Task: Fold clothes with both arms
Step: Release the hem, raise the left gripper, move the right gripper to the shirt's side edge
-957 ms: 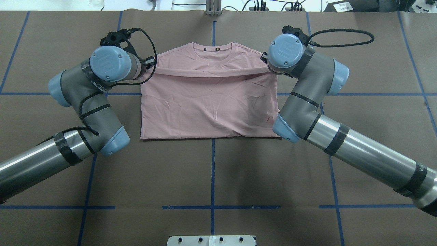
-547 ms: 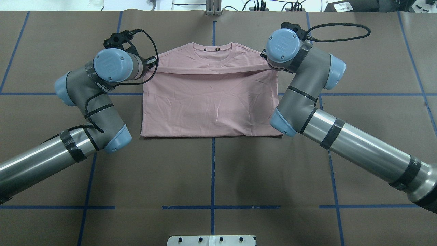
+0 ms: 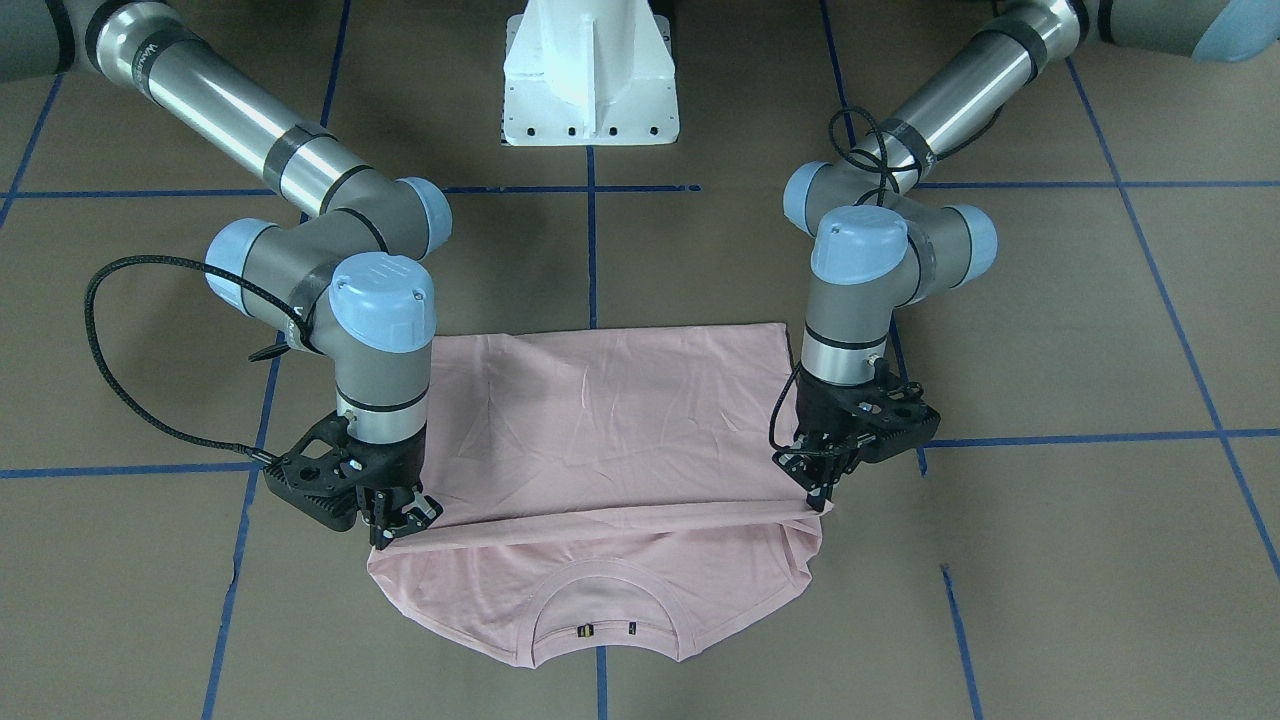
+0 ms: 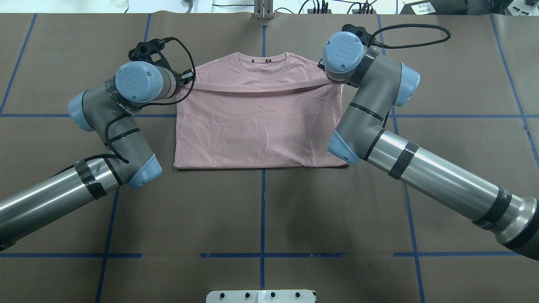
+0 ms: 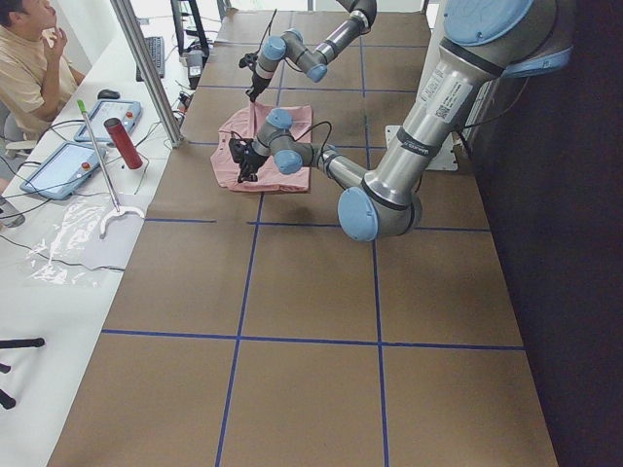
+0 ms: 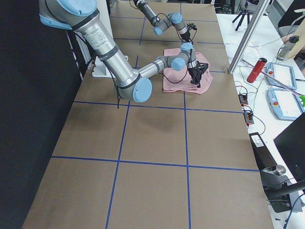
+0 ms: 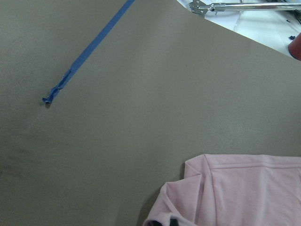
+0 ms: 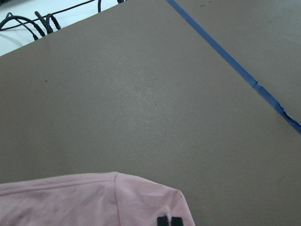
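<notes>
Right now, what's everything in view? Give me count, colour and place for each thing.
T-shirt: one, pale pink, table's far middle, lower half folded up toward the collar.
Table: one, brown with a blue tape grid, under everything.
Pedestal base: one, white, middle of the table's robot-side edge.
Bottle: one, red, side bench.
Tablets: two, blue-rimmed, side bench.
Person: one, tan shirt, beyond the bench.
Left arm: one, grey with light blue caps, by the shirt's left edge.
Right arm: one, same colours, by the shirt's right edge.
Left pincer: one, black, shut on the folded edge.
Right pincer: one, black, shut on the same edge.
</notes>
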You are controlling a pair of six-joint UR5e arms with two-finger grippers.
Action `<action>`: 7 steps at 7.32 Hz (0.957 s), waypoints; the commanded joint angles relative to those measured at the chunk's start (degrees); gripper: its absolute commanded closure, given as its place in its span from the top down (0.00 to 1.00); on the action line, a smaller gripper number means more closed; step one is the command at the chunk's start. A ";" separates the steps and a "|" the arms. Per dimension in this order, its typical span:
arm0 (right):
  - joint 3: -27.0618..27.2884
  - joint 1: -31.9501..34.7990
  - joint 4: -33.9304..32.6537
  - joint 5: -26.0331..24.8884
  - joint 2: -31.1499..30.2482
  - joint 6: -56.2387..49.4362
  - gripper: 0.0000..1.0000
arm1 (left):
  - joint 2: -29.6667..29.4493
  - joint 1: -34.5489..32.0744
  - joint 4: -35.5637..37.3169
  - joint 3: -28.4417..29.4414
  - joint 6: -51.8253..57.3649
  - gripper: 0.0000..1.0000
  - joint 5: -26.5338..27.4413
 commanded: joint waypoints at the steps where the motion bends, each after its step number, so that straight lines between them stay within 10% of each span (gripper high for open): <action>1: -0.06 0.01 0.09 0.00 0.32 -3.07 1.00 | 0.60 -0.38 -3.27 0.02 0.05 0.23 -0.33; 3: 6.66 0.45 0.26 4.62 -1.68 -2.84 1.00 | 1.48 -1.35 -9.80 -0.59 0.05 0.54 -3.03; 7: 28.82 -9.62 0.26 4.75 -17.66 0.13 1.00 | 5.60 -3.63 -9.37 -8.40 -2.48 0.66 -10.34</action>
